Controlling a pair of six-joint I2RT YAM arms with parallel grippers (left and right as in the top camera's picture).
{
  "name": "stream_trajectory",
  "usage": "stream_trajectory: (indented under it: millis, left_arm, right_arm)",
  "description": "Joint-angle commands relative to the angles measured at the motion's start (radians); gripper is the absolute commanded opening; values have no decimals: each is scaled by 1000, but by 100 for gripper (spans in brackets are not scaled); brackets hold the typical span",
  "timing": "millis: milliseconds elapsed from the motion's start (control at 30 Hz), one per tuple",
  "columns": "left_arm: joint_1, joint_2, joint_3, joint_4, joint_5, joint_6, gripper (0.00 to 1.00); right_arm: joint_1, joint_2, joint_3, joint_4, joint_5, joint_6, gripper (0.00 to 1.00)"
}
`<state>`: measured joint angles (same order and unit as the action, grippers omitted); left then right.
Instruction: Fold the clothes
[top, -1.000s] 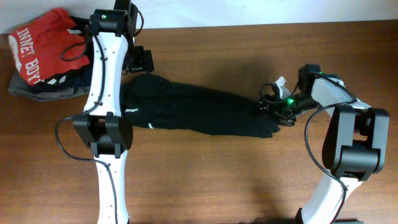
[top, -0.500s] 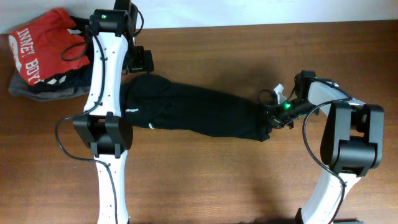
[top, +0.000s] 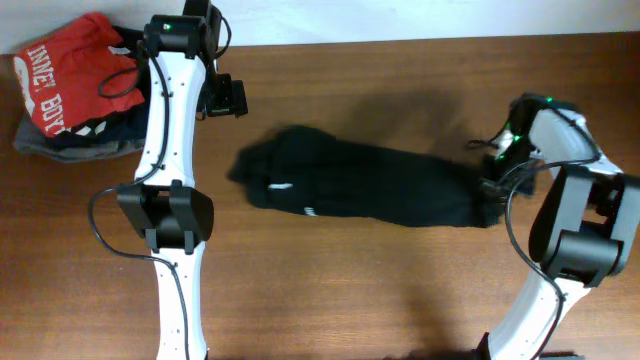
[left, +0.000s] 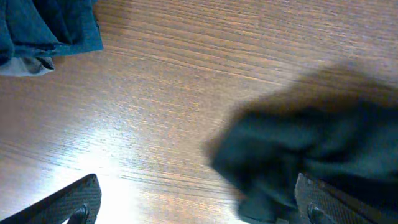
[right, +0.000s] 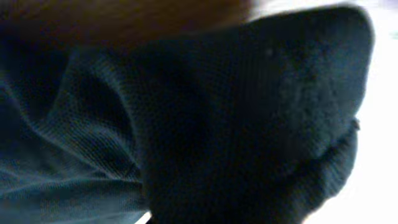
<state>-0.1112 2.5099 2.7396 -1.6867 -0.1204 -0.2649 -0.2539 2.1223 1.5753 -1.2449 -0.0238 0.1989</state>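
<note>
The clothes (top: 370, 190) are one black top lying bunched in a long strip across the middle of the wooden table (top: 350, 290), with small white marks (top: 283, 186) near its left end. My right gripper (top: 490, 185) sits at the strip's right end, shut on the fabric. Black cloth (right: 186, 124) fills the right wrist view and hides the fingers. My left gripper (top: 228, 97) hangs open over bare wood at the back left, apart from the top. In the left wrist view the left gripper (left: 199, 210) is wide open, with the black cloth (left: 311, 149) near its right finger (left: 323, 199).
A red shirt with white lettering (top: 65, 70) lies on a navy garment (top: 80, 140) at the table's back left corner. Blue fabric (left: 50, 25) shows at the upper left of the left wrist view. The table's far edge (top: 400, 40) runs along the top.
My right gripper shut on the black top's right end and moved right. The whole top slid right, away from the left arm. The left arm stayed put, open.
</note>
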Motion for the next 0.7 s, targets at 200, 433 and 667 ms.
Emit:
stream_trajectory:
  millis: [200, 433, 667]
  left_arm:
    - [2, -14, 6, -1, 19, 4, 99]
    - [2, -14, 6, -1, 19, 4, 99]
    - [2, -14, 6, -1, 19, 4, 99]
  right_arm:
    - [113, 16, 153, -103, 219, 75, 4]
    - [256, 16, 153, -106, 216, 76, 4]
    - [364, 16, 151, -95, 202, 76, 4]
